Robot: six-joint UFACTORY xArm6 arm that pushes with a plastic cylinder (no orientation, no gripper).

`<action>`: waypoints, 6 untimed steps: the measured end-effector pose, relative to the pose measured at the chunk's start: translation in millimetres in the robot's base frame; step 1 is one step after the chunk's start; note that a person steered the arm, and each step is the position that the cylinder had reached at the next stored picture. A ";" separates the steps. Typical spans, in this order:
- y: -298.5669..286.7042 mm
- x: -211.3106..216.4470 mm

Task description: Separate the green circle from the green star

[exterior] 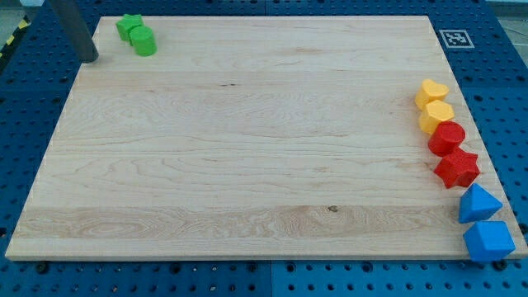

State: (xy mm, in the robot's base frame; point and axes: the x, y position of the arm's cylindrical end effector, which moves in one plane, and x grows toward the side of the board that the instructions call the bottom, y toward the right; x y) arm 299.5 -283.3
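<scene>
The green star (128, 25) and the green circle (143, 40) sit touching each other near the top left corner of the wooden board (247, 148), the circle just below and right of the star. My tip (90, 59) is at the board's top left edge, to the left of both green blocks and apart from them.
Along the board's right edge stand a yellow heart (431, 91), a second yellow block (436, 115), a red circle-like block (446, 138), a red star (457, 168), a blue triangle (478, 203) and a blue block (488, 240). A marker tag (455, 38) lies off the top right corner.
</scene>
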 end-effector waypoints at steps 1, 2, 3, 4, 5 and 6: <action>5.8 0.0; 5.2 0.0; -2.5 -1.2; -8.3 -17.6; 13.9 -54.4; 23.9 -55.9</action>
State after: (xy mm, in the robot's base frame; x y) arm 243.6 -259.4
